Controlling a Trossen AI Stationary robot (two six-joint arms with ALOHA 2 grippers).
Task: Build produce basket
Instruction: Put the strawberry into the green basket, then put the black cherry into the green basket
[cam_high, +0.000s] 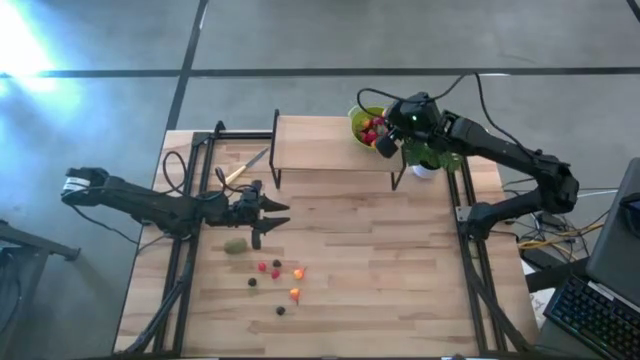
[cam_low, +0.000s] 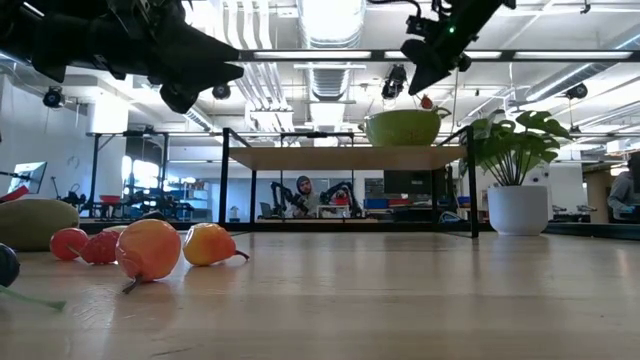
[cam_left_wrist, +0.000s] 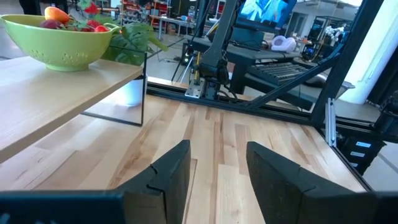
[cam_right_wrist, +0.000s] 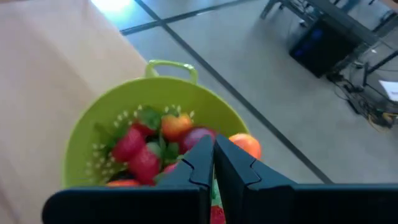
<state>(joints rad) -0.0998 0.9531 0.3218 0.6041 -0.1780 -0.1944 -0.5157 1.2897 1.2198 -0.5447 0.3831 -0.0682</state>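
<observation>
- The right tool (cam_high: 381, 146) hangs over the produce basket (cam_high: 364, 126), its two dark fingers (cam_right_wrist: 205, 163) pressed together with nothing visible between them.
- In the right wrist view the fingers point down into the lime-green basket (cam_right_wrist: 118, 124), just above the red and orange fruits (cam_right_wrist: 146, 149) already lying inside among green leaves.
- The basket stands at the right end of a raised wooden shelf (cam_high: 330, 145) at the far side of the table (cam_high: 400, 270), touching the shelf top, with a potted plant (cam_high: 430, 160) in a white pot just beside it.
- In the low view the basket (cam_low: 405, 127) sits on the shelf (cam_low: 345, 156) with the plant (cam_low: 515, 170) to its right, and a small red fruit (cam_low: 427, 102) shows just above its rim under the right arm.
- The left tool (cam_high: 272, 218) hovers high over the table's left half, its fingers (cam_left_wrist: 171, 171) spread apart and holding nothing.
- Just beside the left tool, on the table, lies a brownish-green oval fruit (cam_high: 235, 245).
- Nearer the front edge, a loose scatter of small produce (cam_high: 278, 280) rests on the table: red, orange and dark pieces, apart from one another.
- In the low view these fruits (cam_low: 150, 248) lie close to the camera.
- A yellow-handled knife (cam_high: 245, 168) lies on the table, left of the shelf.
</observation>
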